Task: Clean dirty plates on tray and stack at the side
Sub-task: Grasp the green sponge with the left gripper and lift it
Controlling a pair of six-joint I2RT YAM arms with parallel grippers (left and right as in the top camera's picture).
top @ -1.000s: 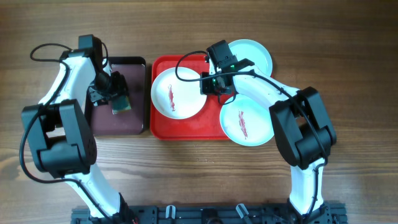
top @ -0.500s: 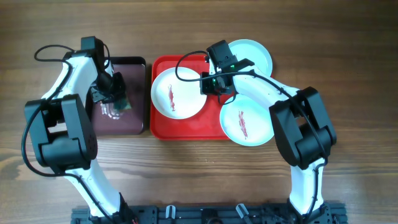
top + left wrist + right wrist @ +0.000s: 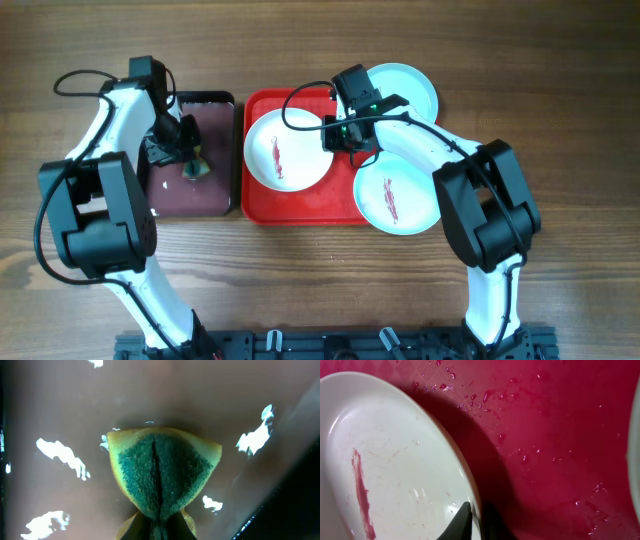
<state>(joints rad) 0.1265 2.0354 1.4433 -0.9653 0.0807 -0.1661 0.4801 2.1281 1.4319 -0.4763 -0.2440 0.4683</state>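
Overhead: the red tray (image 3: 300,205) sits mid-table. The white plate (image 3: 300,140) lies on its left half. One pale-blue plate (image 3: 410,90) overhangs the far right corner and another (image 3: 412,200) overhangs the near right edge. The right gripper (image 3: 338,140) is at the white plate's right rim. The left gripper (image 3: 182,152) holds a sponge (image 3: 196,168) over the maroon tray (image 3: 210,190), just left of the red tray.

Left wrist: the jaws are clamped on the sponge's folded yellow base, green scrub face up. The wet tray floor is below.

Right wrist: the fingers (image 3: 461,521) straddle the white plate's rim, apparently pinching it. The plate spreads left of them. Its red streak (image 3: 362,495) runs near-to-far, on the half away from the grip.

Judgement: the wipe falls to the left arm. The plate lies to the sponge's right, across two tray rims, and the streak is on the sponge's side.
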